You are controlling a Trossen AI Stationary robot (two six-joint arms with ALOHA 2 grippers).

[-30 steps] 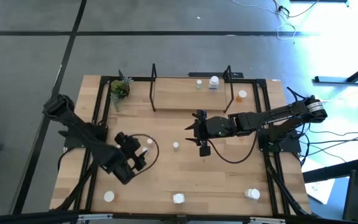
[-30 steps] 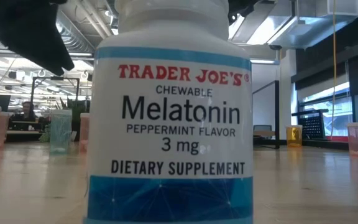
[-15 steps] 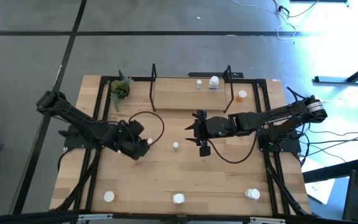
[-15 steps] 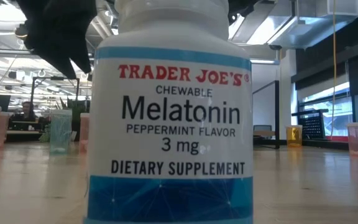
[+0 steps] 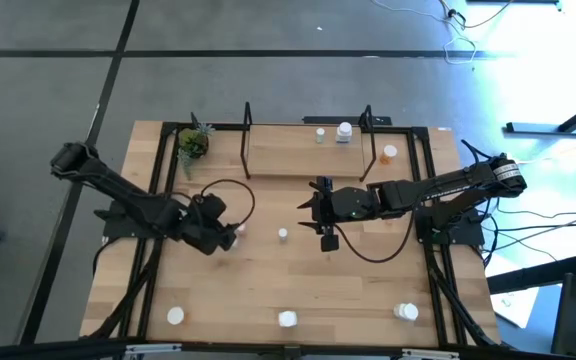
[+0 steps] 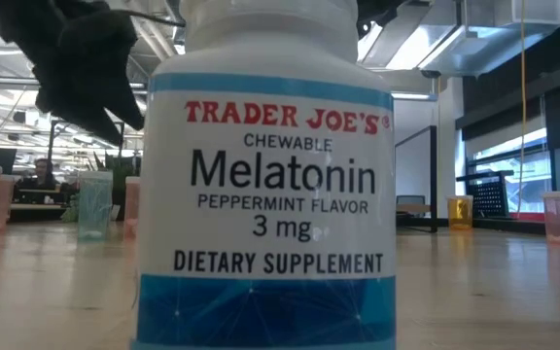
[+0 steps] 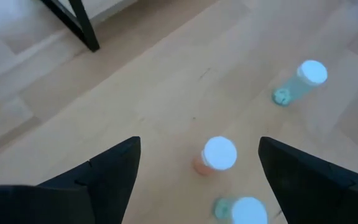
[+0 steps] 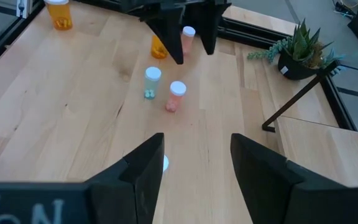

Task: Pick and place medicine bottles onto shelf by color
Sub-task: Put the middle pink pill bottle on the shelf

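Looking down from the high view: left gripper at nine o'clock of table centre, spread wide over a small cluster of medicine bottles, likely lining up a pick; shifted slightly since half a second ago. Right gripper near centre, partly parted, empty, unchanged. Shelf at twelve o'clock, two bottles on it.

Left wrist view: pink bottle between the fingers, not touched.

Low view: melatonin bottle filling the foreground.
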